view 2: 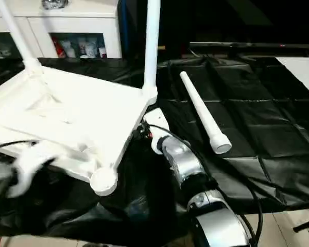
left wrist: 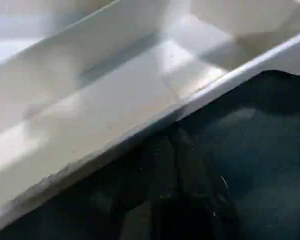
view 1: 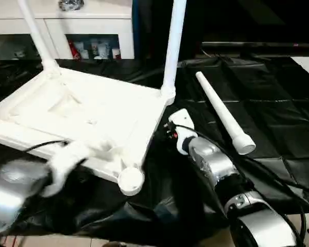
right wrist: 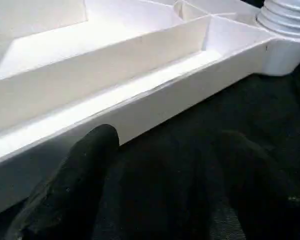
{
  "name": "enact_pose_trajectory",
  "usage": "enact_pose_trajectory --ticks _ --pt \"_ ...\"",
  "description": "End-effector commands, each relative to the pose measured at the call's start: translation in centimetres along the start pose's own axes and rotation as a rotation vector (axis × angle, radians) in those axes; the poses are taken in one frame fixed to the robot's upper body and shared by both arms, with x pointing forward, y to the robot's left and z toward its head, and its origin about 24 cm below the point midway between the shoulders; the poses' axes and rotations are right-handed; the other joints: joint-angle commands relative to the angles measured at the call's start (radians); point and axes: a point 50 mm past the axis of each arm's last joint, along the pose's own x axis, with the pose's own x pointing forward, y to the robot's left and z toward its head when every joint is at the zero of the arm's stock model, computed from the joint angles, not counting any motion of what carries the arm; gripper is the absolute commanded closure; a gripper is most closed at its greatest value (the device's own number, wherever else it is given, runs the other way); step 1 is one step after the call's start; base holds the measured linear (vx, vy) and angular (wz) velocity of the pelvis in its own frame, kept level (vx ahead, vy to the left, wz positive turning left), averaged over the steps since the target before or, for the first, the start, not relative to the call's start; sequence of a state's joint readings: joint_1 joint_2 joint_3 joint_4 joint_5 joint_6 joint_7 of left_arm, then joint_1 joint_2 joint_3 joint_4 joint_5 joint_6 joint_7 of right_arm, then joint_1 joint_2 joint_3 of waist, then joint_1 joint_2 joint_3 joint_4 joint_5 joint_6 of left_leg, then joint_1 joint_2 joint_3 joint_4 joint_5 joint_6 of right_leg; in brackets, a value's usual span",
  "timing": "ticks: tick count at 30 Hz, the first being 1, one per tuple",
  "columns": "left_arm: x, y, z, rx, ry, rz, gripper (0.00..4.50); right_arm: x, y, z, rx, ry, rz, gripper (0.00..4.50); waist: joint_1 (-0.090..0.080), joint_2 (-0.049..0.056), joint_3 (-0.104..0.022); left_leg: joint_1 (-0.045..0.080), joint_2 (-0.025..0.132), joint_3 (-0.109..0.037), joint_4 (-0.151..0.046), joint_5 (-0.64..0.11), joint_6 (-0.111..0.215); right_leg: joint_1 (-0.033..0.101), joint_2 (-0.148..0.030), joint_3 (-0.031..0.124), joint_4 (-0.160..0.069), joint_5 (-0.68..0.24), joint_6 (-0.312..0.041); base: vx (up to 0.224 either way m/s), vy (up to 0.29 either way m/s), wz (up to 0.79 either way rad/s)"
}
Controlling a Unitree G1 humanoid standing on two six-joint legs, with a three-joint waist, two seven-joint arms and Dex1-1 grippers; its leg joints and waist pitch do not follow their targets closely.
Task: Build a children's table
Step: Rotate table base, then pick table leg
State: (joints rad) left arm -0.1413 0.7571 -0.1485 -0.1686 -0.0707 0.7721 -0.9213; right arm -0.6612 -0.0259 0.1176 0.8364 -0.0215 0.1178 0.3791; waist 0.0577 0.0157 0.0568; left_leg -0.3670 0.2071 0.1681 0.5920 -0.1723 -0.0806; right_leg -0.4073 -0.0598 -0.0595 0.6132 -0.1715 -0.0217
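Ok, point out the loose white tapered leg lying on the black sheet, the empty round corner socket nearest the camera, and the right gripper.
loose white tapered tube leg [view 1: 222,110], left eye view, mid-shaft.
empty round corner socket [view 1: 131,179], left eye view, its rim.
right gripper [right wrist: 160,165], right wrist view, between its black fingers.

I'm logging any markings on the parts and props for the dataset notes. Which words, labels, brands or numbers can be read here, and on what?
None can be read.
Tabletop, fitted legs and loose leg: plain white, no markings seen.
Items behind the cabinet glass doors: colourful packaging, too small and blurred to read.
Right arm's wrist: small red parts, no legible text.
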Motion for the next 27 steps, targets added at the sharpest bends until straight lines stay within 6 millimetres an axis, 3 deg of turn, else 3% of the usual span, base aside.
enact_pose_trajectory --ticks 1,3,5,6,9,11,14,16,19,20,24,25,27 --pt "0.4 0.1 1.1 0.032 -0.035 0.010 4.50 -0.1 -0.4 1.0 -0.033 -0.030 -0.009 0.93 -0.005 0.030 -0.063 0.017 0.012 -0.006 -0.077 -0.334 -0.047 0.040 -0.060 0.045 -0.070 -0.252 -0.192 0.000 0.000 0.00" --pt "0.6 0.1 1.5 0.032 -0.052 0.007 4.50 -0.3 -0.7 1.3 -0.034 -0.038 -0.016 0.93 -0.008 0.025 -0.064 0.014 0.011 -0.006 -0.077 -0.327 -0.046 0.043 -0.059 0.045 -0.070 -0.251 -0.188 0.000 0.000 0.00" --pt "1.1 -0.2 2.5 0.050 -0.096 -0.016 4.50 -1.1 -1.7 1.8 -0.034 -0.052 -0.045 0.93 -0.008 0.032 -0.065 0.018 0.010 -0.005 -0.074 -0.315 -0.044 0.042 -0.056 0.044 -0.070 -0.239 -0.184 0.000 0.000 0.00" --pt "1.2 -0.3 2.8 0.057 -0.106 -0.021 4.50 -1.2 -1.9 1.8 -0.034 -0.054 -0.051 0.93 -0.009 0.027 -0.064 0.015 0.009 -0.004 -0.074 -0.306 -0.041 0.046 -0.055 0.044 -0.070 -0.231 -0.184 0.000 0.000 0.00" --pt "1.5 -0.4 3.2 0.064 -0.123 -0.029 4.50 -1.5 -2.2 1.9 -0.037 -0.057 -0.061 0.93 -0.010 0.028 -0.066 0.014 0.009 -0.004 -0.072 -0.295 -0.039 0.046 -0.055 0.043 -0.069 -0.222 -0.187 0.000 0.000 0.00" --pt "2.6 -0.8 4.3 0.067 -0.174 -0.038 4.50 -2.3 -3.3 2.0 -0.049 -0.036 -0.112 0.93 -0.010 0.027 -0.066 0.017 0.008 -0.002 -0.070 -0.288 -0.038 0.045 -0.053 0.043 -0.072 -0.220 -0.187 0.000 0.000 0.00" --pt "3.6 -1.3 5.0 0.073 -0.193 -0.052 4.50 -3.0 -4.4 2.3 -0.052 -0.026 -0.155 0.93 -0.005 0.023 -0.066 0.012 0.008 -0.002 -0.070 -0.273 -0.035 0.051 -0.055 0.043 -0.071 -0.221 -0.183 0.000 0.000 0.00" --pt "3.5 -1.5 5.4 0.073 -0.222 -0.061 4.50 -4.1 -5.4 3.0 -0.039 -0.031 -0.192 0.93 -0.008 0.017 -0.066 0.010 0.007 -0.002 -0.069 -0.261 -0.031 0.052 -0.055 0.043 -0.072 -0.227 -0.174 0.000 0.000 0.00" --pt "2.8 -1.4 6.2 0.074 -0.276 -0.048 4.50 -4.8 -6.4 3.5 0.006 -0.024 -0.214 0.77 -0.010 0.022 -0.067 0.011 0.007 -0.002 -0.067 -0.241 -0.026 0.053 -0.054 0.044 -0.071 -0.223 -0.169 0.000 0.000 0.00" --pt "2.2 -1.4 7.0 0.059 -0.327 -0.041 4.50 -5.3 -7.3 4.0 0.027 -0.016 -0.239 0.50 -0.013 0.020 -0.066 0.011 0.006 0.000 -0.066 -0.241 -0.024 0.052 -0.052 0.043 -0.072 -0.225 -0.174 0.000 0.000 0.00" --pt "1.7 -1.4 8.8 0.038 -0.430 -0.039 4.50 -5.9 -9.3 4.9 0.037 0.002 -0.312 0.28 -0.015 0.016 -0.064 0.011 0.004 0.002 -0.062 -0.248 -0.024 0.050 -0.052 0.040 -0.076 -0.261 -0.176 0.000 0.000 0.00" --pt "1.7 -1.4 9.2 0.033 -0.450 -0.042 4.17 -6.0 -9.9 5.2 0.059 0.009 -0.339 0.14 -0.018 0.014 -0.064 0.011 0.003 0.002 -0.061 -0.249 -0.023 0.050 -0.052 0.039 -0.076 -0.277 -0.175 0.000 0.000 0.00" --pt "1.6 -1.6 9.9 0.013 -0.471 -0.057 4.09 -6.1 -11.2 5.5 0.136 0.037 -0.381 0.01 -0.021 0.015 -0.065 0.012 0.003 0.002 -0.058 -0.248 -0.025 0.049 -0.052 0.039 -0.074 -0.278 -0.178 0.000 0.000 0.00"
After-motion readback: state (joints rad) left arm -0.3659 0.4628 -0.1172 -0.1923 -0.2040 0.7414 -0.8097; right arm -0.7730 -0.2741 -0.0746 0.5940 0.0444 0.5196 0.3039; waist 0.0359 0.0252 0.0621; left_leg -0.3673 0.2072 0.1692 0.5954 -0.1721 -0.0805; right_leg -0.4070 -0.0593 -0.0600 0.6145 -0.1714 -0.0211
